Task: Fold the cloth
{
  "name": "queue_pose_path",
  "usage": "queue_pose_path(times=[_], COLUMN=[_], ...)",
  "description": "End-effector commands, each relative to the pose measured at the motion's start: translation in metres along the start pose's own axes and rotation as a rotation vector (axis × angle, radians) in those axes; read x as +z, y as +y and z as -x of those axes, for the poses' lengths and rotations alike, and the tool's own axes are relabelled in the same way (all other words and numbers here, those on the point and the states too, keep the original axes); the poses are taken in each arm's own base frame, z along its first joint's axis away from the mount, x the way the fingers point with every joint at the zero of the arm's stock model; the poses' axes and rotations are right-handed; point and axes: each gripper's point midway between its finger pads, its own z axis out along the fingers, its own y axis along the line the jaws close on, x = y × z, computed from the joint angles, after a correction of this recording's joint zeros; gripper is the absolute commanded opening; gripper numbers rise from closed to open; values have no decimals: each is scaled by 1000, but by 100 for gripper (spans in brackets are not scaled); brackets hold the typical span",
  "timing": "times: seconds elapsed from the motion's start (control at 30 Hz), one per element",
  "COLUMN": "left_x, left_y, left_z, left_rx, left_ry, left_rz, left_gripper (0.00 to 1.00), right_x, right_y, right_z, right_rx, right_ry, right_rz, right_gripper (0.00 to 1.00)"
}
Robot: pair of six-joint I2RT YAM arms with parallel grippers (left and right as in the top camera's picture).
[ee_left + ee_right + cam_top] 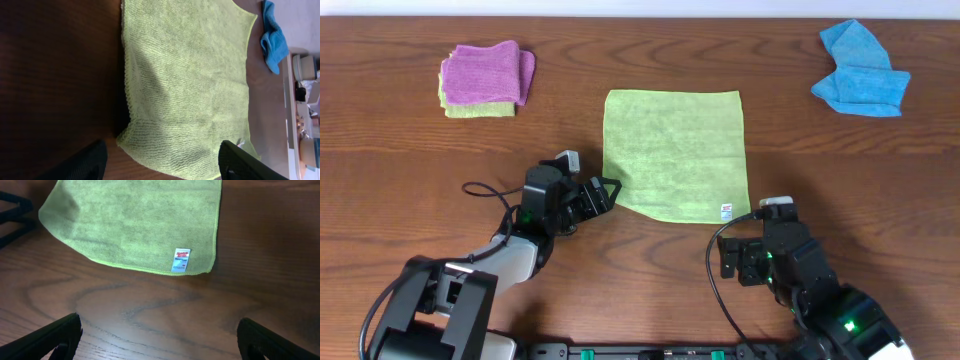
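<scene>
The lime-green cloth (672,150) lies flat mid-surface, not yet folded; the left end effector (165,167), part open, and right end effector (160,335), wide open, hover empty by its near corners, which each likely must pinch next.

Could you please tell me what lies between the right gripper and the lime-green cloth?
Only bare wooden table. In the right wrist view the right gripper hangs open short of the cloth, and nothing rests on the wood between its fingers and the cloth's near edge.
</scene>
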Motion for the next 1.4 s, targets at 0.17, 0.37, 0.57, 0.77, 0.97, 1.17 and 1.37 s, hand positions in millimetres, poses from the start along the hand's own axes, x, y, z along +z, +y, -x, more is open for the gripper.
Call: queue_pose_path(times=[0.17, 0.37, 0.57, 0.77, 0.97, 1.17, 1.37], left_x=[13, 18, 18, 15, 11, 3, -3], left_y=[3, 1, -3, -26, -45, -71, -81], left_z=[-4, -2, 0, 5, 9, 5, -3], left_rx=[-59, -66, -54, -30, -95, -200, -267], left_ry=[35, 28, 19, 20, 37, 110, 187], left_rz=[-33, -60, -76, -184, -268, -384, -431], left_gripper=[72, 72, 73, 73, 81, 80, 77], right_x=[0, 0, 0, 0, 0, 0, 2], right_y=[0, 0, 0, 0, 0, -1, -2], right_z=[0, 0, 0, 0, 0, 1, 0], right_rx=[-5, -5, -5, -5, -5, -5, -7], right_ry=[-3, -2, -3, -3, -3, -6, -2], right_rz=[-2, -2, -2, -2, -2, -8, -20], right_gripper=[99, 99, 99, 99, 99, 99, 99])
